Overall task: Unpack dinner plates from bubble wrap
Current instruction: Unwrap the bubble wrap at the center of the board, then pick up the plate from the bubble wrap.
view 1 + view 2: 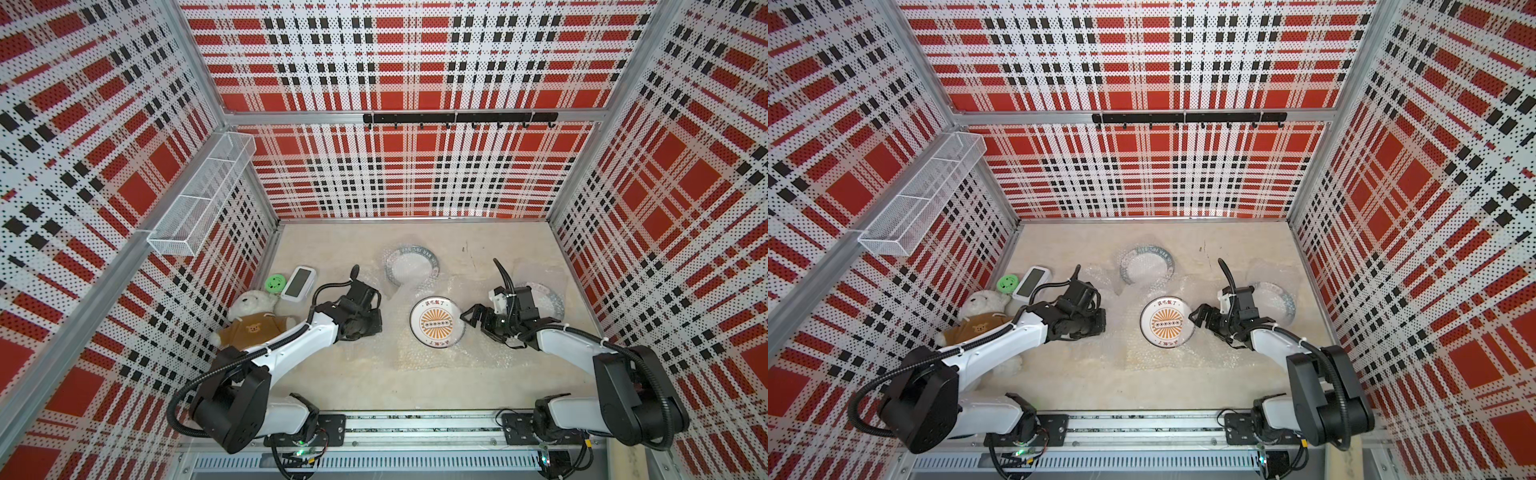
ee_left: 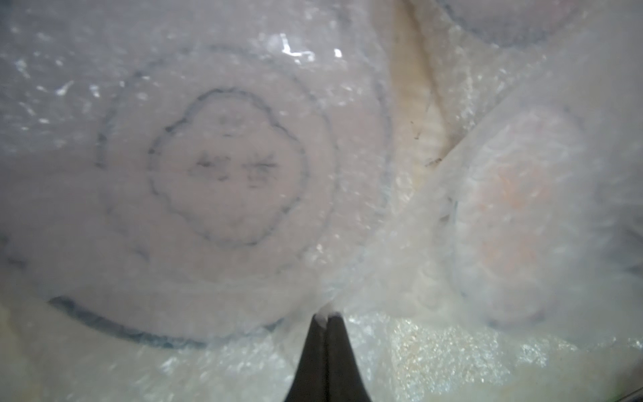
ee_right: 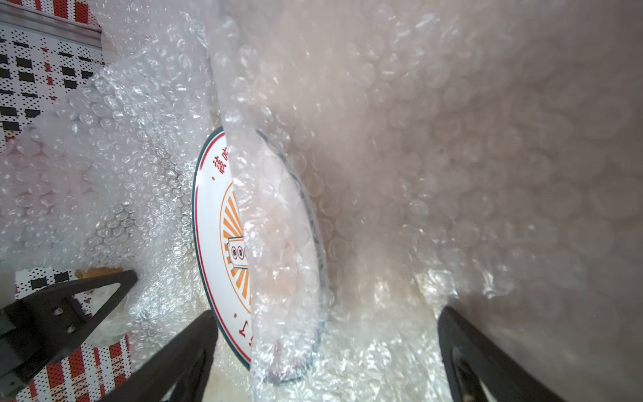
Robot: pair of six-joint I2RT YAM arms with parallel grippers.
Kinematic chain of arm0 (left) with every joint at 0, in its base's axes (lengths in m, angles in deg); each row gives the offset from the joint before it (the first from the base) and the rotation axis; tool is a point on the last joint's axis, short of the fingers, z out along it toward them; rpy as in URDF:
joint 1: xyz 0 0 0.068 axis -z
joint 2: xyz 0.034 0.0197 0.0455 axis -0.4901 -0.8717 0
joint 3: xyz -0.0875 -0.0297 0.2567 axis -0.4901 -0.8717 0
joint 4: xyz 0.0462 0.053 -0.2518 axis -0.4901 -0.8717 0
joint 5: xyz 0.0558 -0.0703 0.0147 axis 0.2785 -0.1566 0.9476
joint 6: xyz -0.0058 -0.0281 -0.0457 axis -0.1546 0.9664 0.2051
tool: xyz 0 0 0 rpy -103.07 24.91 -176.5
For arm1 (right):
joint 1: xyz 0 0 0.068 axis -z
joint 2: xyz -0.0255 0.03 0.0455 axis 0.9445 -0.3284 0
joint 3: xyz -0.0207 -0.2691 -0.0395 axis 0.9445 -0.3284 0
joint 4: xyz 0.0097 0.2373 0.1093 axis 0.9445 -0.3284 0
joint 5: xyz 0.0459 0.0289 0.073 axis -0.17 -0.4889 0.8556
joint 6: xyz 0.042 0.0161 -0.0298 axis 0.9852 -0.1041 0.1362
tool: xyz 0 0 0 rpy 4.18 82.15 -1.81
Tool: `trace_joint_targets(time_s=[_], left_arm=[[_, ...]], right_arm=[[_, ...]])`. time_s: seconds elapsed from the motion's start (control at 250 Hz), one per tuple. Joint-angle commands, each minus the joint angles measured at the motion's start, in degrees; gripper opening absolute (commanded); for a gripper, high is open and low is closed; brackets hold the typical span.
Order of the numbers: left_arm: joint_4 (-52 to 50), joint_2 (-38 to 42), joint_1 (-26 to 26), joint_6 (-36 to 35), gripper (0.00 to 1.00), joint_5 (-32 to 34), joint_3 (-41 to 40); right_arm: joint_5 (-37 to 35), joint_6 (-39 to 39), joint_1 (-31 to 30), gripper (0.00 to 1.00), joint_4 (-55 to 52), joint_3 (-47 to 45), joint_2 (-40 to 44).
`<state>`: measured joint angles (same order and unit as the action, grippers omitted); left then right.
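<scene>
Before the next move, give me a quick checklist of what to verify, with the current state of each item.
1. Left end effector shut on bubble wrap: ok.
2. Right end effector open, holding nothing: ok.
3. Centre plate face bare in a top view: ok.
4. Far plate unwrapped: not ok, wrap covers it.
5. Right plate unwrapped: not ok, wrap covers it.
6. Pinched wrap free of the centre plate: cannot tell.
</scene>
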<state>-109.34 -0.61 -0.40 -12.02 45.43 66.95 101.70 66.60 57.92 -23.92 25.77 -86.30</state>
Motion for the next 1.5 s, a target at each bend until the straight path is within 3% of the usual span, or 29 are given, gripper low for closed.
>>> trace_joint_targets(time_s=[0.0,0.052,0.188,0.256,0.336,0.464,0.58,0.692,0.9,1.012,1.124,1.273,1.389,1.497], left_arm=[[3.8,-0.1,-3.5,1.6,0.23,-4.4,0.0],[3.6,1.1,-5.3,2.4,0.35,-4.5,0.1],[4.4,11.1,-7.9,3.5,0.56,-2.3,-0.7],[2.0,15.9,-6.2,1.0,0.64,-0.6,2.4],[-2.5,18.2,-0.1,-3.0,0.74,2.9,7.7],[-3.8,13.7,9.4,-5.0,0.85,-1.3,11.7],[4.1,7.1,17.0,0.6,0.91,-2.4,7.9],[17.2,0.1,18.1,8.1,1.0,-9.4,2.2],[26.5,-6.3,12.1,13.3,0.99,-11.7,-2.4],[32.0,-10.4,8.6,14.1,1.0,-16.4,-3.8],[36.0,-13.5,6.8,15.4,0.85,-19.3,-4.0],[36.7,-16.0,6.9,16.0,0.77,-18.8,-3.7],[39.3,-18.1,6.7,17.0,0.58,-19.7,-3.4],[41.7,-20.2,6.6,18.5,0.48,-20.8,-3.5]], right_arm=[[-1.1,0.6,-0.4,1.0,-0.8,-0.1,-1.3],[-1.5,0.5,-0.4,1.0,-1.4,0.0,-1.1],[-1.9,0.3,-0.4,1.0,-2.2,-0.6,0.2],[-2.4,0.0,-0.4,1.0,-3.1,-0.7,1.2],[-2.9,-0.5,-0.4,1.0,-4.0,-0.4,2.2],[-3.5,-1.4,-0.4,1.0,-6.0,1.4,3.0],[-3.2,-1.8,-0.4,1.0,-6.6,3.1,3.4],[-2.5,-1.9,-0.3,1.0,-7.3,4.2,4.0],[-2.4,-2.4,0.1,1.0,-9.2,3.2,6.6],[-2.4,-2.4,0.3,1.0,-9.7,2.2,7.9],[-1.8,-2.1,0.4,1.0,-9.0,1.5,8.3],[-1.3,-2.2,0.4,1.0,-8.9,1.8,7.6],[-0.8,-2.1,0.4,1.0,-8.3,1.9,6.9],[0.0,-2.2,0.4,1.0,-7.7,2.0,5.8]])
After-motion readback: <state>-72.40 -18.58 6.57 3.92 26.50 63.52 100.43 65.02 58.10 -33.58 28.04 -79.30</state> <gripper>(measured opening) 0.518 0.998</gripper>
